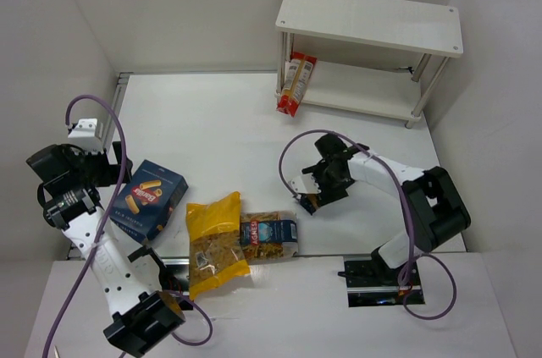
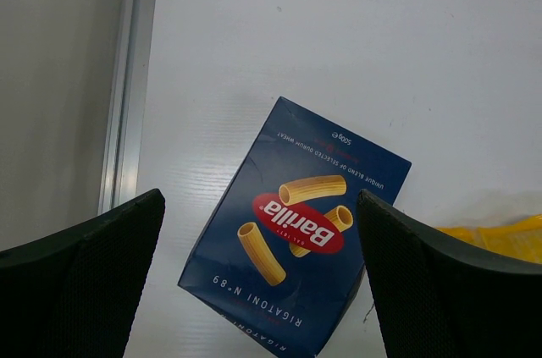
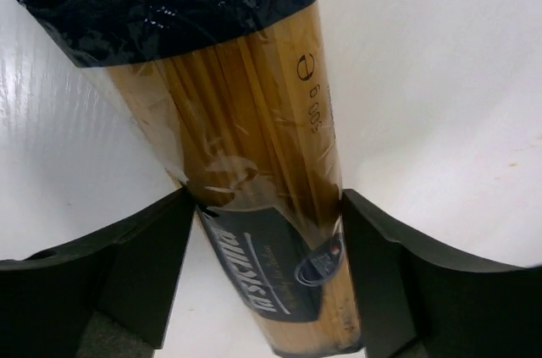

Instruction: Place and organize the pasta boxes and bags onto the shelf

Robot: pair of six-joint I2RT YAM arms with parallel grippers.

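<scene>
The dark blue box with the red logo [image 1: 151,199] lies flat at the left; in the left wrist view the box [image 2: 296,231] sits below and between my open fingers. My left gripper [image 1: 108,179] [image 2: 261,290] hovers over it, empty. My right gripper [image 1: 324,179] [image 3: 267,273] is closing on the long spaghetti pack with the dark blue label [image 3: 246,146], whose end [image 1: 308,200] pokes out below it. The yellow bag [image 1: 216,244] and the clear blue-labelled bag [image 1: 268,238] lie at the near edge. The red-and-white narrow pack [image 1: 296,83] leans at the left end of the shelf [image 1: 373,19].
White walls close in on the left, the back and the right. A metal rail [image 2: 127,79] runs along the table's left edge. The arm bases and their cables [image 1: 398,278] sit at the near edge. The shelf's lower tier [image 1: 356,91] shows to the right of the red-and-white pack.
</scene>
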